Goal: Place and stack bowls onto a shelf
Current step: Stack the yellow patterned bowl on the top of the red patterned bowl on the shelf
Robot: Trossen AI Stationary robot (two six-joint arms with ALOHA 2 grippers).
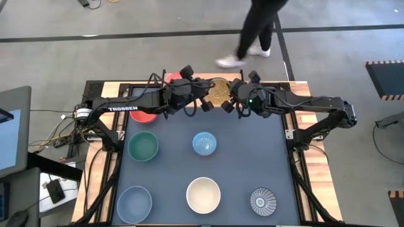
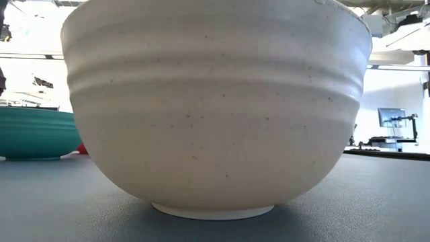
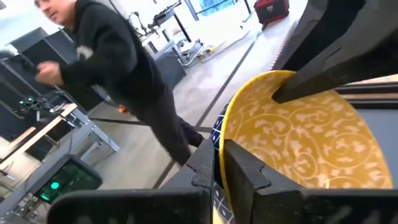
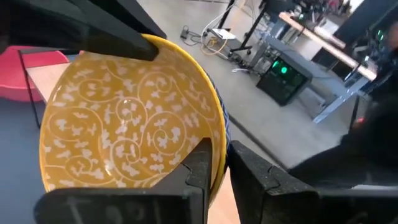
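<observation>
- The left gripper [image 1: 206, 103] is at the top middle of the high view. Its fingers [image 3: 245, 177] are closed tight on the rim of the yellow bowl [image 1: 219, 93].
- The right gripper [image 1: 228, 104] is just beside it. Its fingers [image 4: 198, 167] pinch the other side of the same rim.
- The yellow bowl is held between both grippers at the far edge of the desk [image 1: 170, 164].
- A red bowl [image 1: 144, 116] sits partly under the left arm, and another red one [image 1: 172, 77] peeks out at the top edge.
- The green bowl [image 1: 143, 145] and light blue bowl [image 1: 204, 143] sit in the middle, well apart.
- The grey-blue bowl [image 1: 134, 204], white bowl [image 1: 203, 195] and ribbed bowl [image 1: 263, 202] line the bottom edge, with bare desk between them.
- A person [image 1: 252, 31] walks on the floor at the top.
</observation>
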